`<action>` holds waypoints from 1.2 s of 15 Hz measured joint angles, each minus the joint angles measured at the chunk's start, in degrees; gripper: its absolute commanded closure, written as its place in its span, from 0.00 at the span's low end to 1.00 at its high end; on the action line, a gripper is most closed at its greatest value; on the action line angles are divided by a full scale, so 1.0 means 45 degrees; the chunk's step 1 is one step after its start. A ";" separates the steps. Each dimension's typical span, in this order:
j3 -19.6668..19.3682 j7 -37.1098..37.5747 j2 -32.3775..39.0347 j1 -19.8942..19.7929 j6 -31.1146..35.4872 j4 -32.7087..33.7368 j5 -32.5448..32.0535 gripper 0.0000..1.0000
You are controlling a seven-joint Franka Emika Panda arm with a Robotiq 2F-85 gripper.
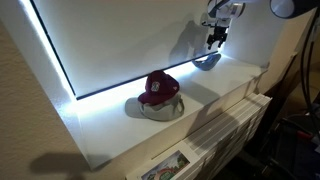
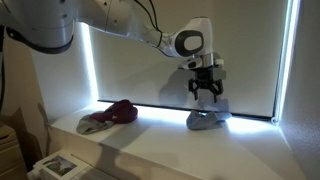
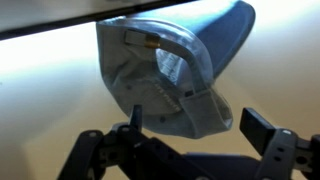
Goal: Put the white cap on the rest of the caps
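Lone cap (image 2: 205, 121) well apart from pile (image 2: 110, 116)

The black two-fingered claw (image 2: 206, 98) hangs with fingers spread, just above the soft pale grey-white baseball cap (image 2: 204, 121) on the white ledge (image 2: 170, 150). Well aside of the claw and lower sits the small pile of caps (image 2: 110, 116), maroon fabric over light grey.

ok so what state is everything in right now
white cap: lying on the ledge, not gripped, not stacked yet
gripper: open, empty, above the white cap
maroon cap: on top of the grey cap
grey cap: under the maroon cap
blind: down, light leaking round its edges
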 measured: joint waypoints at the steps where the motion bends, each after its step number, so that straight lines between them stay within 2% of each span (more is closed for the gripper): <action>1: -0.0692 -0.0003 0.0265 0.0331 -0.0011 -0.0239 0.0439 0.00; 3: -0.1193 0.0012 0.0521 0.0638 -0.0011 -0.0406 0.0668 0.00; 8: -0.1207 -0.0007 0.0608 0.0678 -0.0015 -0.0407 0.0762 0.00; 13: -0.1425 -0.0005 0.2062 0.0172 -0.0192 0.0220 0.1169 0.00; 16: -0.1490 -0.0005 0.2406 -0.0059 -0.0206 0.0546 0.1265 0.00; 17: -0.1511 -0.0005 0.2405 -0.0058 -0.0230 0.0610 0.1265 0.25; 18: -0.1514 -0.0005 0.2403 -0.0046 -0.0225 0.0622 0.1255 0.28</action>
